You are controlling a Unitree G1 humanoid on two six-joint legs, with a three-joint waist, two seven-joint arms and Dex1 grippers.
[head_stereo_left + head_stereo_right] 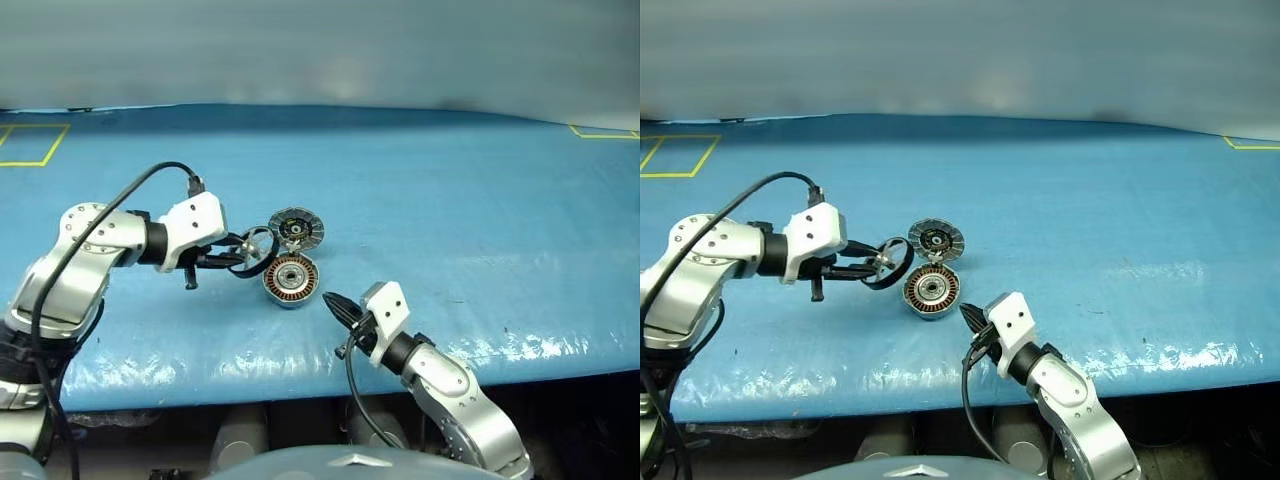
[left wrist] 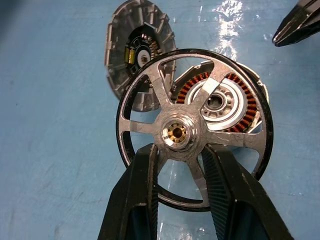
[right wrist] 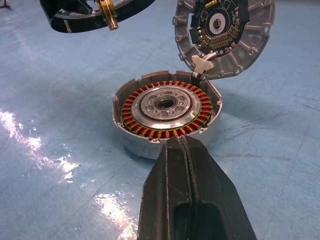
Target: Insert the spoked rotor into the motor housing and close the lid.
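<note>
Blue, slightly glossy sheeting covers the table (image 1: 450, 200), with yellow tape lines (image 1: 30, 145) at its far left and far right corners. From my head, I see my left gripper (image 1: 232, 259) reaching in from the left and holding the spoked rotor (image 1: 256, 251) in the air, just left of the motor housing (image 1: 291, 279), which sits on the sheet with its copper-brown ring facing up. The lid (image 1: 296, 229) stands tilted open on the housing's far side, silver-grey ribbed face showing. My right gripper (image 1: 334, 303) points at the housing from the near right, close to it but apart, its black fingers pressed together and holding nothing. Through my left wrist, my two ribbed black fingers (image 2: 142, 185) are clamped on either side of the rotor's hub, which has a brass-coloured centre; the rotor is a thin dark-rimmed ring with flat, bright silver spokes and open gaps, and the windings show through them. No lettering on it is readable. Through my right wrist, the pinched-together fingers (image 3: 170, 190) aim at the housing's grey rim; inside lie neat copper coils around a smooth silver disc with a dark bore. The lid's inner face carries a small circuit board with tiny parts, any print too small to read.
</note>
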